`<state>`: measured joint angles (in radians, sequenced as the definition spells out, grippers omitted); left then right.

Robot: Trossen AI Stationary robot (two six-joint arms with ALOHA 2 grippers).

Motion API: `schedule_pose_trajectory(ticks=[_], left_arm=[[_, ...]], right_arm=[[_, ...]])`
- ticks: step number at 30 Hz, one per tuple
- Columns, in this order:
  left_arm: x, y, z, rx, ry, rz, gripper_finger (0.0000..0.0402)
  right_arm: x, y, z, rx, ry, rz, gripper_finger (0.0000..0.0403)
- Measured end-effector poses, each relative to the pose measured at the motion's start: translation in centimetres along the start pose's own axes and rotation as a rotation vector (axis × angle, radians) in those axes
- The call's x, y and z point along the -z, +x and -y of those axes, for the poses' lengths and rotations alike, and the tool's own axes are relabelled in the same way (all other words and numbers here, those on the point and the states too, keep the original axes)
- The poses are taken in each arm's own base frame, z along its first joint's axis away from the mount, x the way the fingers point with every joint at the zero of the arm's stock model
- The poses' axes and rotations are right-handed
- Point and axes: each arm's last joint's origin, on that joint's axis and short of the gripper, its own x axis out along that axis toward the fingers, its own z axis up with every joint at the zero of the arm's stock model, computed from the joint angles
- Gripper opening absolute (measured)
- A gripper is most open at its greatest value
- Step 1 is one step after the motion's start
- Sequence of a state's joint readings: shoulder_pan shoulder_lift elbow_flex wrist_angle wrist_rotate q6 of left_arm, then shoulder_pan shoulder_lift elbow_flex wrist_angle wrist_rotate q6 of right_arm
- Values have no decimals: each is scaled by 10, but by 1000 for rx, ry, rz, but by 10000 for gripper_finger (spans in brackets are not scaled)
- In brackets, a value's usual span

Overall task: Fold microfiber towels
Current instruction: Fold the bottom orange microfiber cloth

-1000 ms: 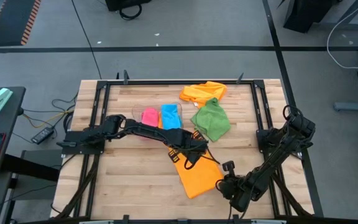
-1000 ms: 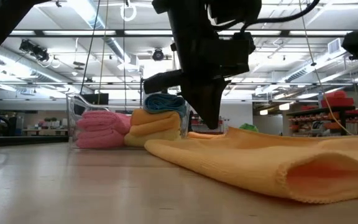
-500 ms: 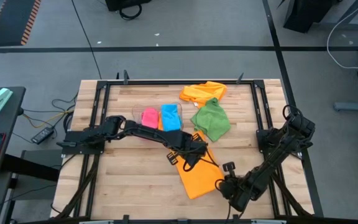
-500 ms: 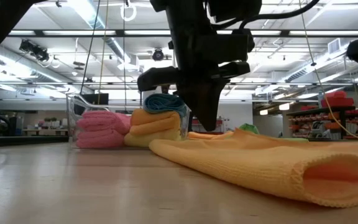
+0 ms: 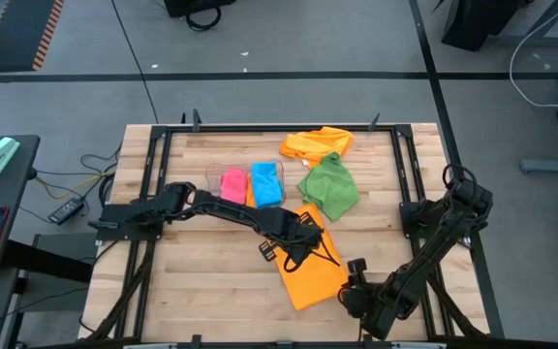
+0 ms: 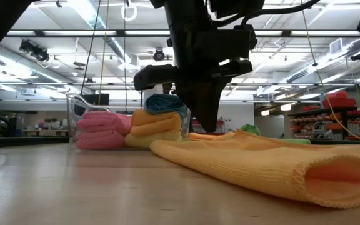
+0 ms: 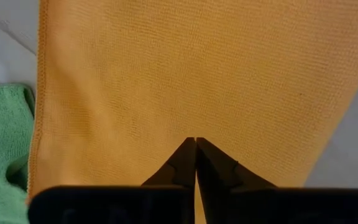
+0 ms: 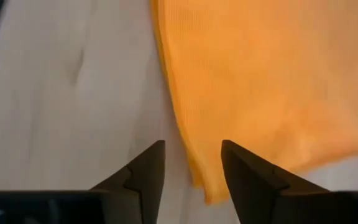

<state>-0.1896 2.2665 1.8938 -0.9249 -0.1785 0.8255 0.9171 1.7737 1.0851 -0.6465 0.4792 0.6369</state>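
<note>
Orange microfiber towel (image 5: 310,267), folded, lying at the table's (image 5: 201,281) near middle.
Soft, limp: you take it by an edge. Left gripper (image 7: 196,144) pressed together on it; right gripper (image 8: 192,163) spread at its corner.

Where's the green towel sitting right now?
In the high view the green towel lies toward the table's far right, just below the crumpled orange towel and right of the clear bin of folded towels.

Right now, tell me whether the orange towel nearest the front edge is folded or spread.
Folded: the orange towel lies flat, and the low view shows a doubled edge with a pocket between two layers.
</note>
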Motion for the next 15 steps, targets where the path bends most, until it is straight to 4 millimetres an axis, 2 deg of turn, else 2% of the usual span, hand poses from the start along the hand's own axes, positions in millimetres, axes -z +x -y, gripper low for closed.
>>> schedule_pose_trajectory(ticks=[6,15], left_arm=[[-2,0,2,1,2,2,21],[-1,0,1,0,0,1,17]], right_arm=[[9,11,-2,17,-31,97,166],[40,37,8,20,-50,100,165]])
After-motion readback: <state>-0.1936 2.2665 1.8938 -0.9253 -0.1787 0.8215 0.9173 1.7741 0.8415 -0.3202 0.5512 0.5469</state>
